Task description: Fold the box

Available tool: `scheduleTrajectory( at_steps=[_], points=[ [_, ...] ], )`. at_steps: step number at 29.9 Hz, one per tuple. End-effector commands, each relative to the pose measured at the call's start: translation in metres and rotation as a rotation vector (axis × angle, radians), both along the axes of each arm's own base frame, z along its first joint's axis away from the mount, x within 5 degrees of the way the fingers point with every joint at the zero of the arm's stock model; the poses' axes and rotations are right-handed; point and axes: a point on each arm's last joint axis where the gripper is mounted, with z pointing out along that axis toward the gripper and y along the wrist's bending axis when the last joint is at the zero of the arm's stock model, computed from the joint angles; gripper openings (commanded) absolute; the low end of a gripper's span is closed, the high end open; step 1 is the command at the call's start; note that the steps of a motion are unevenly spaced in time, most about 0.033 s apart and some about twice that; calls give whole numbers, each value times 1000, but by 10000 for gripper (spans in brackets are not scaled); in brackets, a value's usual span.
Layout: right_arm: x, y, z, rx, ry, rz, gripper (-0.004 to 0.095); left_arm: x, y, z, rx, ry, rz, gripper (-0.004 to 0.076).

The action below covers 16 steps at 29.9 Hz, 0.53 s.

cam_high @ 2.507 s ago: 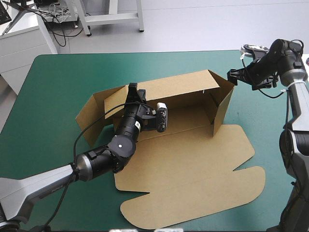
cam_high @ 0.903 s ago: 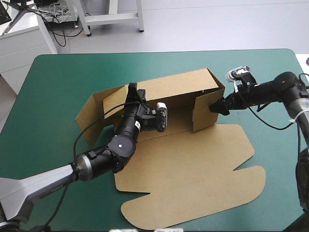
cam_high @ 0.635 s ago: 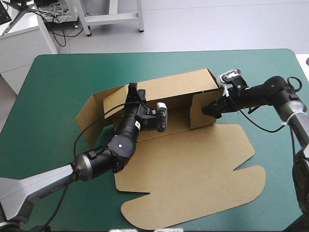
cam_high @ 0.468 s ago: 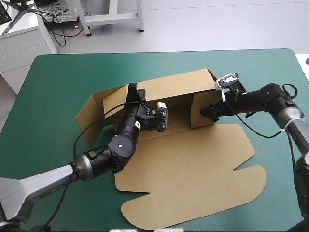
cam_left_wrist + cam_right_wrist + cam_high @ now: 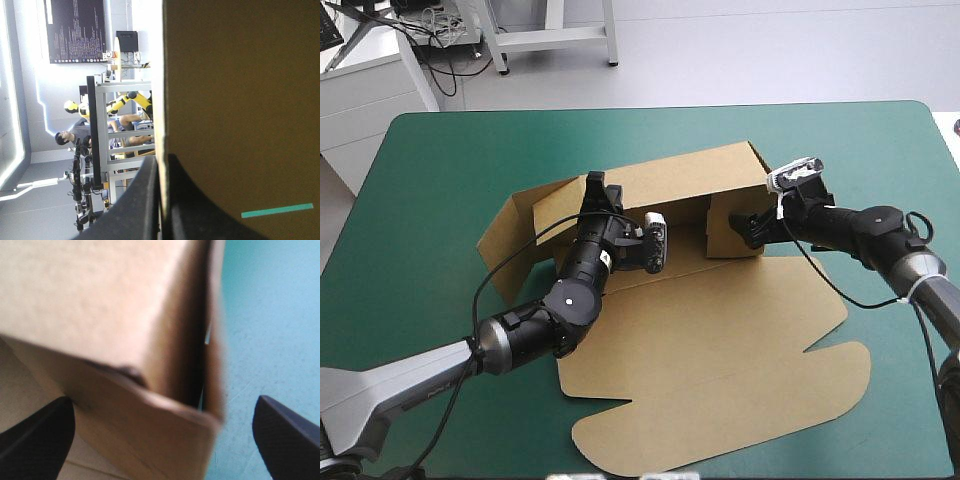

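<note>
So we've got the big table with the teal-green cover (image 5: 440, 170) filling most of the high view, and around the middle of the frame sits the cut brown cardboard box (image 5: 720, 340), only partly stood up. Its largest panel lies flat on the cover and runs down toward the lower right of the frame, with rounded tabs along its edge. The long back wall stands upright just above centre, slanting upward from left to right. At the wall's left end a side flap splays out toward the left of the frame. At the right end the side flap is turned inward and stands across the floor of the box. The left gripper (image 5: 592, 185), reaching up from the lower left, sits on the top edge of the back wall near its left end. In its wrist view the two black fingers (image 5: 145, 200) are nearly together, pinching the wall's board between them. The right gripper (image 5: 752, 228), coming in from the right of the frame, is up against that inward-turned flap. Its own black fingers (image 5: 35, 440) stand wide apart with the flap's edge just ahead, between them, and we can't tell whether either one touches the board.
</note>
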Motion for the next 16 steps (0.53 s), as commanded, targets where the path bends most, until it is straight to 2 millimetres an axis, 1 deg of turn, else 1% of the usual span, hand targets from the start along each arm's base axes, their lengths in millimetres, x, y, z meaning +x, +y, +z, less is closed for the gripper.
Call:
scheduleTrajectory(
  at_steps=[1,3,6,7,9,10,16],
  points=[
    [-1,10,23,-3,-114,-59,813,-3,0,25,-16,-109,-30,-10],
    [-2,15,23,-19,-127,-70,705,-3,0,25,-16,-108,-32,-10],
    [-1,17,23,-21,-133,-79,463,-3,0,25,-16,-108,-32,-10],
    [-1,17,23,-18,-131,-81,324,-3,0,25,-16,-108,-32,-10],
    [-2,16,20,-22,-124,-84,129,-3,0,25,-16,-107,-34,-10],
    [-4,16,18,-24,-116,-81,-7,-3,0,25,-16,-107,-34,-10],
    [-8,15,6,-44,-88,-77,-11,-3,-1,25,-17,-105,-38,-10]
  ],
)
